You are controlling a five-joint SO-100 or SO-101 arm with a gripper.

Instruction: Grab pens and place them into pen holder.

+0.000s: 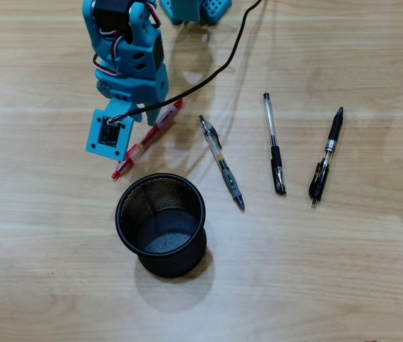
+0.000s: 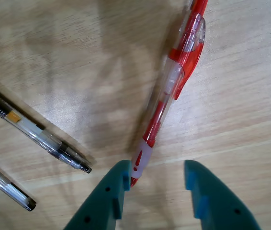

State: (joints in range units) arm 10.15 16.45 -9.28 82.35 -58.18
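Observation:
The red-and-clear pen (image 1: 162, 122) lies slanted on the wooden table just above the pen holder (image 1: 121, 214), a round black mesh cup. My gripper (image 1: 141, 117) hovers over the pen's tip. In the wrist view the gripper (image 2: 157, 167) is open. The red pen (image 2: 174, 81) runs up and away from it, with its lower end on the table below the left finger (image 2: 111, 191). Nothing is between the jaws. To the right in the overhead view lie a grey-and-clear pen with yellow (image 1: 221, 162) and two black-and-clear pens (image 1: 273, 146) (image 1: 327, 157).
A black cable (image 1: 233, 50) runs from the arm's wrist across the table top toward the upper right. The wrist view also shows the grey pen's tip (image 2: 35, 132) and one black pen's end (image 2: 6, 184) at the left.

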